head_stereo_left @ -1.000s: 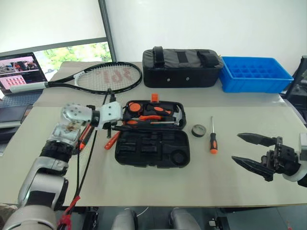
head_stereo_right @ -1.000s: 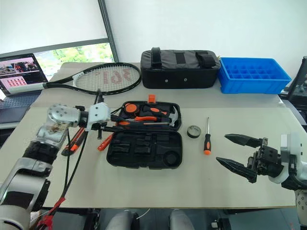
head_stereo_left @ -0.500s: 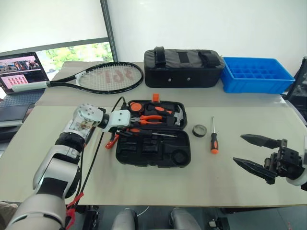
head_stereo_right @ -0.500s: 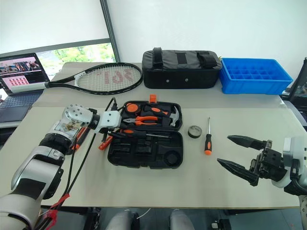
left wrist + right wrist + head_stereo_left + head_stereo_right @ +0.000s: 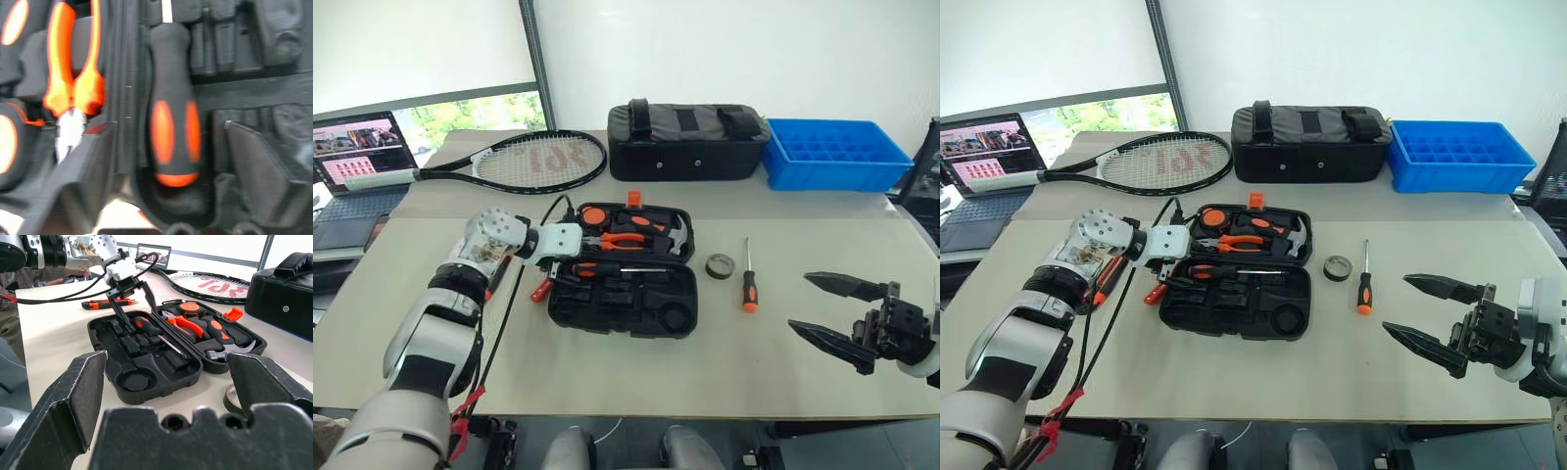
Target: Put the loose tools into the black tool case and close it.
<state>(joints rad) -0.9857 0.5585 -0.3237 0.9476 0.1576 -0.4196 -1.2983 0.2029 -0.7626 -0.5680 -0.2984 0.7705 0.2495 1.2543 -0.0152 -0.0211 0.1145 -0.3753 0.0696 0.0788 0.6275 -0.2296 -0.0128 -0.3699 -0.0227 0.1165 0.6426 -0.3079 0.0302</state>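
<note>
With left gripper [image 5: 128,294] spread, holding nothing, screwdriver [image 5: 157,336] apparently seated lengthwise in black tool case [image 5: 636,313]; second screwdriver [image 5: 748,279] nearer wide-open, empty right gripper [image 5: 830,309], shaft toward table's far edge.

table [image 5: 607,372] | tool case [image 5: 626,308] | screwdriver [image 5: 748,277] | tape roll [image 5: 720,265] | racket [image 5: 524,162]
</note>
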